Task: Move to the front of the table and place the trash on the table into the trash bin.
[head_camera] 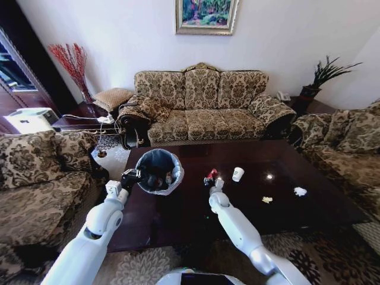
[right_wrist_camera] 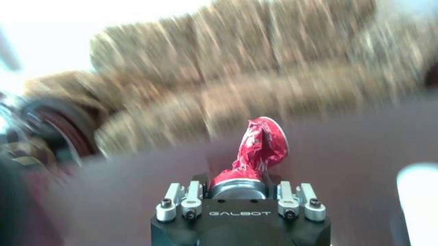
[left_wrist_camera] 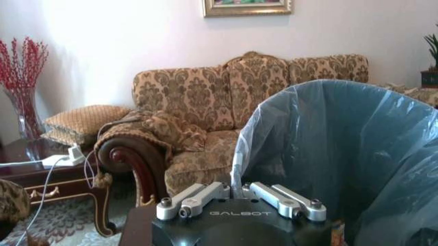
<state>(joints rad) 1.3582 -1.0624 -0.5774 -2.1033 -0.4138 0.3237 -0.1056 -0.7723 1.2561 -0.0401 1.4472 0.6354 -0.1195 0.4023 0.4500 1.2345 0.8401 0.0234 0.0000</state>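
The trash bin, lined with a grey-black bag, is tilted over the left part of the dark glossy table. My left gripper is shut on its rim; in the left wrist view the bag wall rises right past the gripper. My right gripper hangs over the table's middle, to the right of the bin, shut on a crushed red drink can. A white paper cup stands just right of that gripper. A yellowish scrap and a crumpled white paper lie farther right on the table.
A patterned sofa stands behind the table, with matching armchairs at left and right. A side table with cables and a vase of red twigs sits at the back left. Patterned carpet lies around the table.
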